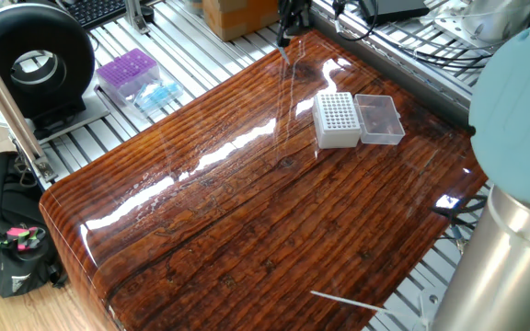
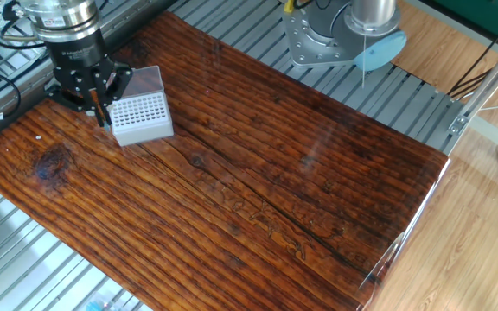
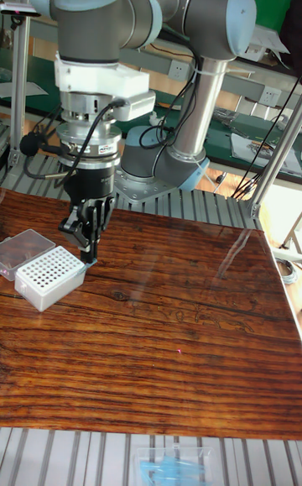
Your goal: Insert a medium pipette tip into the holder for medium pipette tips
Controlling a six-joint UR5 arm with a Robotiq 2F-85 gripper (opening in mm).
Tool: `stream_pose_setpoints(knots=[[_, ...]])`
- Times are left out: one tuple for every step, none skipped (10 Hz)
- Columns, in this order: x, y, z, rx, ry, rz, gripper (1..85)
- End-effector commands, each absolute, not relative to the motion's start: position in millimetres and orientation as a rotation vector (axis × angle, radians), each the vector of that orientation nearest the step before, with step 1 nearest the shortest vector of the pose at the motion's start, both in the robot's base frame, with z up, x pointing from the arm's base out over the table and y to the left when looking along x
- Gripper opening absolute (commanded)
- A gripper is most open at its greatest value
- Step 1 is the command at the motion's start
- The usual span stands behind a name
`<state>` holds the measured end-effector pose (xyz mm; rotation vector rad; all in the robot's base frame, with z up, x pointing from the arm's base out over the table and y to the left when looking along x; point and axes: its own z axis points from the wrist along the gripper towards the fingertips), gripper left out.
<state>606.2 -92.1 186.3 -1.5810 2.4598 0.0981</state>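
The holder for medium pipette tips (image 1: 336, 119) is a small white box with a hole-grid top, and its clear lid (image 1: 379, 118) lies open beside it on the wooden table (image 1: 247, 230). My gripper (image 2: 98, 108) hangs just off the holder's (image 2: 141, 117) left edge, well above the wood. Its fingers are pressed together on a slender medium pipette tip (image 2: 100, 114) that points down. From the tall fixed view my gripper (image 3: 87, 258) is by the far corner of the holder (image 3: 49, 278). At the top of one fixed view my gripper (image 1: 285, 37) shows only partly.
Off the table's far side a purple tip box (image 1: 127, 74) and a light-blue pack (image 1: 157, 95) lie on the metal rails, next to a black round device (image 1: 33, 64). The arm's base (image 2: 335, 39) stands behind the table. A black bag (image 1: 7, 230) sits on the floor.
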Motion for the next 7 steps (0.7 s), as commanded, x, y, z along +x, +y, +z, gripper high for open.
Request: stream_pose_setpoints(knots=[[593.1, -101.4, 177.6, -1.598, 2.424, 0.122, 1.0], [591.5, -104.1, 178.2, -1.605, 2.422, 0.12, 1.0], [590.8, -102.3, 178.7, -1.587, 2.432, 0.135, 1.0], [589.2, -102.2, 178.5, -1.572, 2.448, 0.142, 1.0], [586.9, -106.7, 177.2, -1.551, 2.484, 0.132, 1.0], [584.9, -111.7, 176.1, -1.519, 2.525, 0.12, 1.0], [583.4, -111.5, 175.9, -1.47, 2.561, 0.131, 1.0]])
